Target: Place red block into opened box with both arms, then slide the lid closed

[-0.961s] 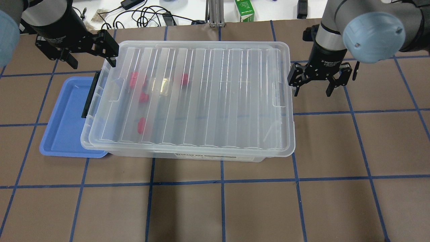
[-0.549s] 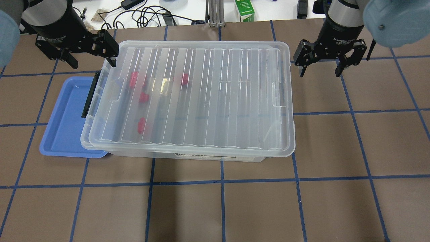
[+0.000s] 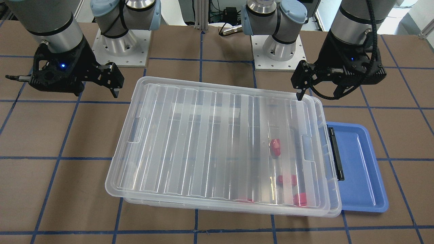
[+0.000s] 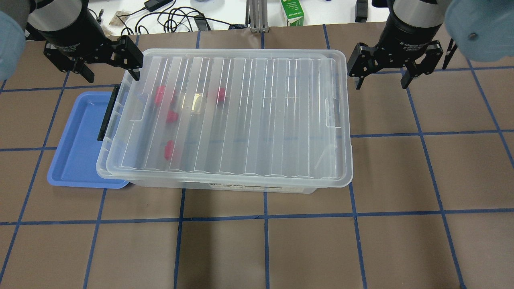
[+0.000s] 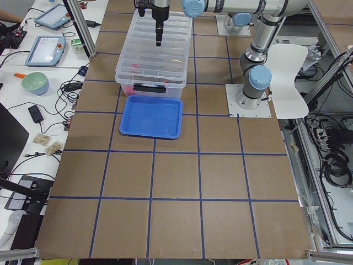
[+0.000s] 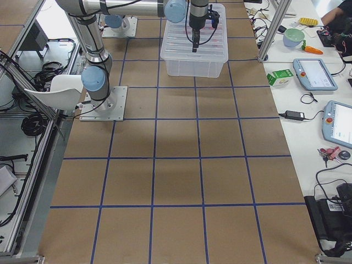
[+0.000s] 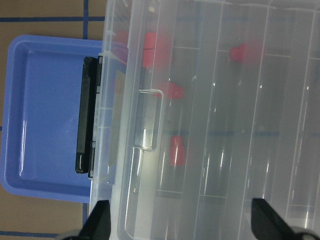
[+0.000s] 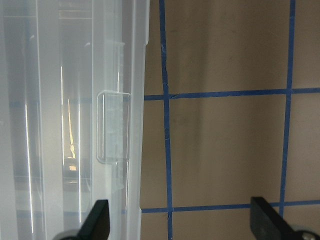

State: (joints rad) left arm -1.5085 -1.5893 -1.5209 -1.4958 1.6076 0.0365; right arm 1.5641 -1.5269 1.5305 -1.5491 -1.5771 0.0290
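Observation:
The clear box (image 4: pixel 261 187) stands mid-table with the ribbed lid (image 4: pixel 241 112) lying over it, slightly skewed. Several red blocks (image 4: pixel 172 116) show blurred through the lid near the box's left end, also in the left wrist view (image 7: pixel 177 151). The black latch (image 4: pixel 107 114) sits at that end. My left gripper (image 4: pixel 109 72) hangs open at the box's far left corner, one finger just over the lid's corner. My right gripper (image 4: pixel 380 85) is open beside the far right corner, clear of the lid, holding nothing.
A blue tray (image 4: pixel 76 140) lies partly under the box's left end. Cables (image 4: pixel 172 18), a green carton (image 4: pixel 292 13) and a metal post (image 4: pixel 257 16) line the far edge. Brown table with blue tape grid (image 4: pixel 265 241) stretches in front.
The right gripper has risen almost straight up beside the lid's right end, staying open. The left gripper, lid and blocks have not moved.

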